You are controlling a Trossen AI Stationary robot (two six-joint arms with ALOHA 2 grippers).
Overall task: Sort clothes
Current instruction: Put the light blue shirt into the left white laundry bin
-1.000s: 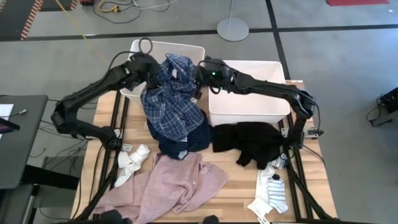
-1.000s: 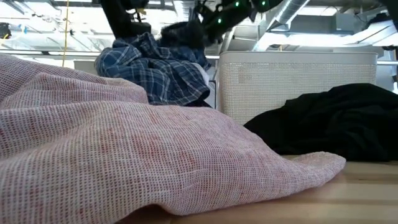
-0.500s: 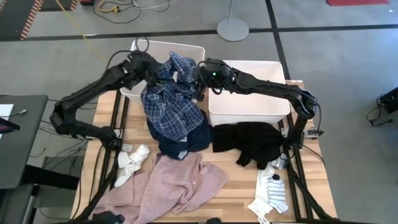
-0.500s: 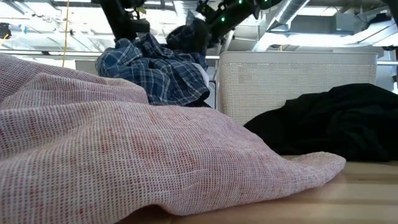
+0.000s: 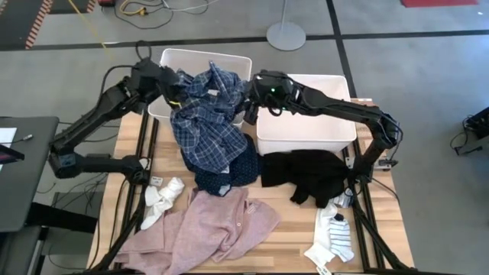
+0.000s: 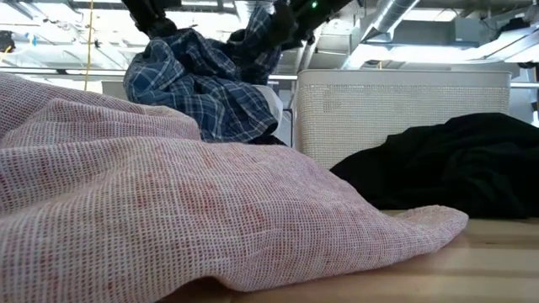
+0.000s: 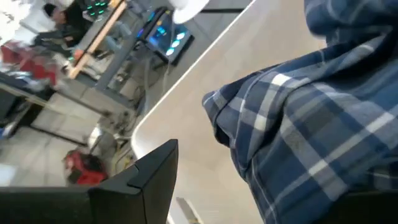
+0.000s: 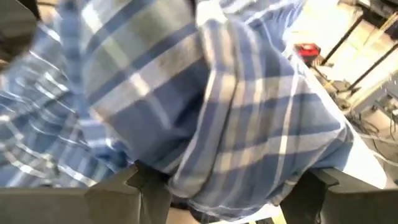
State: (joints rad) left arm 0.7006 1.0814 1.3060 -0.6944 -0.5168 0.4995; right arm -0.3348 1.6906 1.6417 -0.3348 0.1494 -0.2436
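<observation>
Surface (image 5: 294, 229) carrying two bins (image 5: 306, 114). Plaid shirt (image 5: 210, 122) drapes over the left bin's rim and a navy top (image 5: 237, 172). Left end effector (image 5: 174, 85) is open beside the shirt; right end effector (image 5: 248, 111), fingers spread, has plaid cloth between them.

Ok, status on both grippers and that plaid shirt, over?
Left gripper and right gripper flank the plaid shirt, jaws open. Shirt draped over left bin rim and table. Nothing blocking.
</observation>
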